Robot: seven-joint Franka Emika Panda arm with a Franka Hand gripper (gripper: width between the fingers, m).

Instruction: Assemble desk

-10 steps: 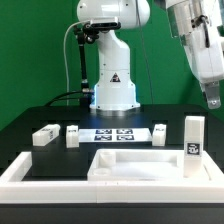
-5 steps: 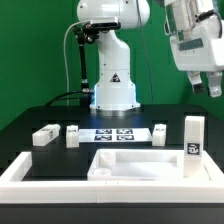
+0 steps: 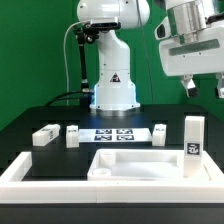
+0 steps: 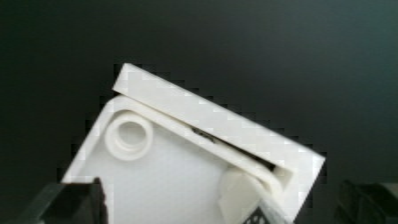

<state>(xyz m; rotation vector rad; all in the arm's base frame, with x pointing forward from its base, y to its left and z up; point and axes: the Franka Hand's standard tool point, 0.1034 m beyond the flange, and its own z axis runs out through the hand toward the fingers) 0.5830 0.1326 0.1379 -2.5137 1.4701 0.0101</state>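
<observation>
Hovering high | fingers (image 3: 190, 88) apart, holding nothing | desk slab (image 3: 130, 165) lies well below them, untouched

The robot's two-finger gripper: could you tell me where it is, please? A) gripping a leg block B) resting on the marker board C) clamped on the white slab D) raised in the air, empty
D: the gripper hangs high in the air, jaws apart with nothing between them, well clear of the wide flat white plastic slab.
</observation>
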